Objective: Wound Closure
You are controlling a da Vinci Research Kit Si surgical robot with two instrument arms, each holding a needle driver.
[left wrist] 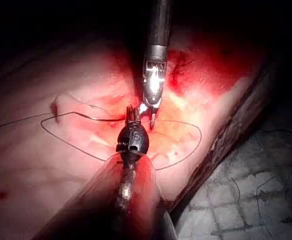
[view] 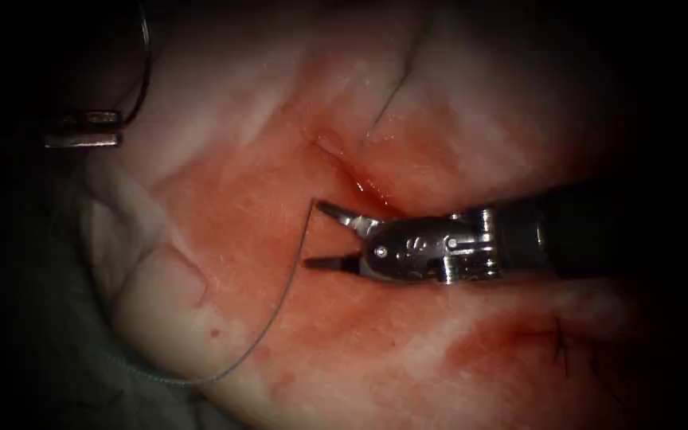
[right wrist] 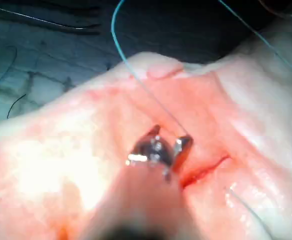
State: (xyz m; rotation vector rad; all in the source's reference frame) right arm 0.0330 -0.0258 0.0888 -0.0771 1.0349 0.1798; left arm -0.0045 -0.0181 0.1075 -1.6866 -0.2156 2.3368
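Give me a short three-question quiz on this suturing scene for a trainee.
1. True or false: the right tool has its jaws open and holds nothing.
2. Which tool holds the needle? A) left tool B) right tool
3. Fill in: in the endoscope view, the thread lies on the tissue to the ___ of the cut.

Key: 1 true; 2 A; 3 left.
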